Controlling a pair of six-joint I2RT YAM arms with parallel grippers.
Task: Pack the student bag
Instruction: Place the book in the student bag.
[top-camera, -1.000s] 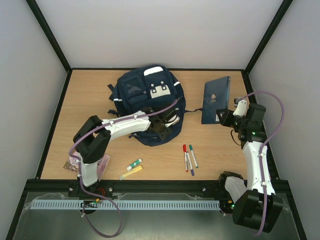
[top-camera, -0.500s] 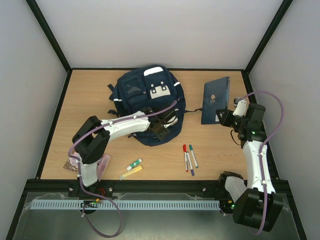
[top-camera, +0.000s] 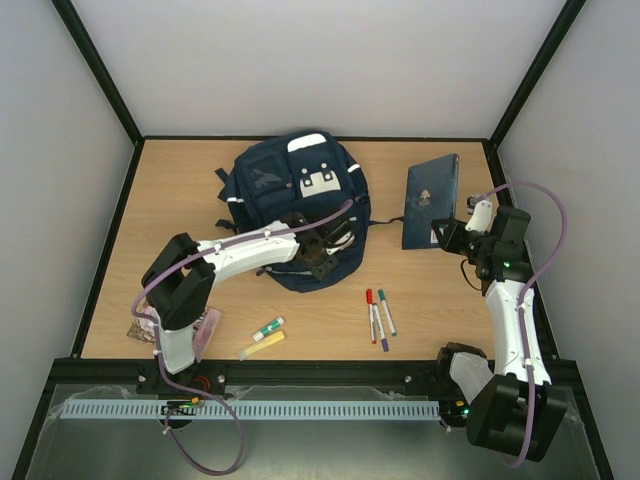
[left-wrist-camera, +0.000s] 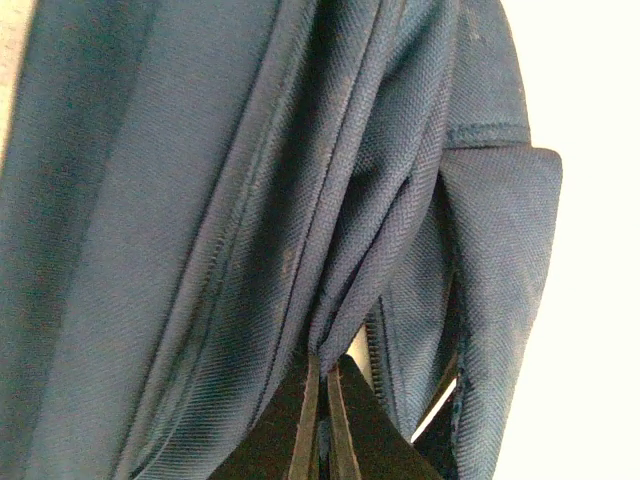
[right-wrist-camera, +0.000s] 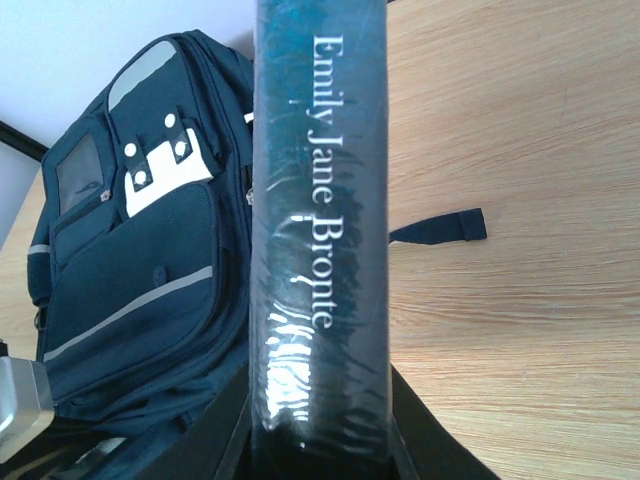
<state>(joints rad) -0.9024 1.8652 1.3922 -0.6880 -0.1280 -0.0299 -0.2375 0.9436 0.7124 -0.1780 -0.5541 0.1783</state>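
Note:
The navy student bag (top-camera: 295, 205) lies in the middle of the table, its white patch facing up. My left gripper (top-camera: 322, 252) is at the bag's near right edge, shut on a fold of the bag's fabric (left-wrist-camera: 345, 300) beside a zip. A dark blue book (top-camera: 432, 198) is held up off the table at the right by my right gripper (top-camera: 445, 235), which is shut on it. In the right wrist view the book's spine (right-wrist-camera: 320, 230) reads Emily Jane Bronte, with the student bag (right-wrist-camera: 140, 260) behind it to the left.
Three markers (top-camera: 378, 316) lie on the table in front of the bag. A green-capped marker and a yellow one (top-camera: 264, 337) lie near the front left. A pink packet (top-camera: 205, 332) rests by the left arm's base. A bag strap (right-wrist-camera: 440, 228) trails on the wood.
The left gripper has closed on the bag's fabric at its near right edge. The right arm and the book have not moved.

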